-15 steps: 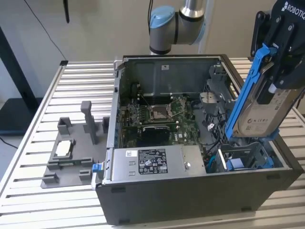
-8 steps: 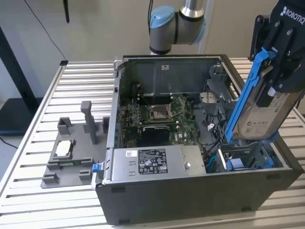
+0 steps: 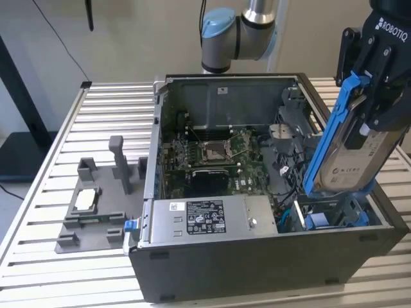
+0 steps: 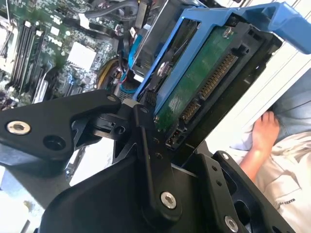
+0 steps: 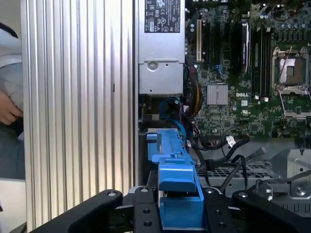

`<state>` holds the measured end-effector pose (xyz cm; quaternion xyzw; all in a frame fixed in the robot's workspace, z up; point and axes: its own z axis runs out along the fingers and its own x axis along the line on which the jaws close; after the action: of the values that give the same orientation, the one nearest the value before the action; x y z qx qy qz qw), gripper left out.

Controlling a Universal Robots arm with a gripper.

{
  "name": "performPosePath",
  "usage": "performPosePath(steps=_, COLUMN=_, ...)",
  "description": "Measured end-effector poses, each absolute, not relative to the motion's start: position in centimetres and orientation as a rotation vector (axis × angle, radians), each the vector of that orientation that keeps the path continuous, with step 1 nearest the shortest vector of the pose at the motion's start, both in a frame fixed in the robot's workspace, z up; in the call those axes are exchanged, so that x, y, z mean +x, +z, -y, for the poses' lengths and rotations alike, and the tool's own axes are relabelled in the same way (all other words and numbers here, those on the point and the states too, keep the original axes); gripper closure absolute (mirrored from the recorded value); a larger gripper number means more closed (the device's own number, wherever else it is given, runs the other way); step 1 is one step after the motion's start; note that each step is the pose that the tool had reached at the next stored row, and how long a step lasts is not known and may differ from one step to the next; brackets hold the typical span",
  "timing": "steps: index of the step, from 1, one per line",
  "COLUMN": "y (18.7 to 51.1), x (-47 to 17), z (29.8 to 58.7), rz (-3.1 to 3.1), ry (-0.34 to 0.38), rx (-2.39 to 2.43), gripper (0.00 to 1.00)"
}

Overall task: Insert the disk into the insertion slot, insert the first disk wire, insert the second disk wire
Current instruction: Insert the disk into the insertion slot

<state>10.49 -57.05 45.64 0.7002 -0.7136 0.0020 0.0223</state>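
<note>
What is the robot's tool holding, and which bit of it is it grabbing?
The tool holds the disk by its upper end, squeezing the blue carrier frame, tilted above the case.

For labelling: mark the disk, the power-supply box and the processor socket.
the disk [image 3: 350, 160], exterior view, on its silver labelled face.
the power-supply box [image 3: 205, 217], exterior view, on its white label.
the processor socket [image 3: 212, 152], exterior view, on its middle.

In the exterior view the gripper [image 3: 372, 102] runs off the top and right edges and covers the upper part of the disk [image 3: 350, 160]. The disk's lower end and the black case wall [image 3: 270, 256] hide most of the insertion slot [image 3: 337, 210]. In the first wrist view a person's hand [image 5: 7, 109] is cut by the edge.
</note>
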Motion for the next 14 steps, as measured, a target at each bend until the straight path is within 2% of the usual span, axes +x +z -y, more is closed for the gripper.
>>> performPosePath(steps=14, y=43.7, x=10.7, z=57.1, rz=2.205, ry=0.022, rx=2.164, gripper=0.67)
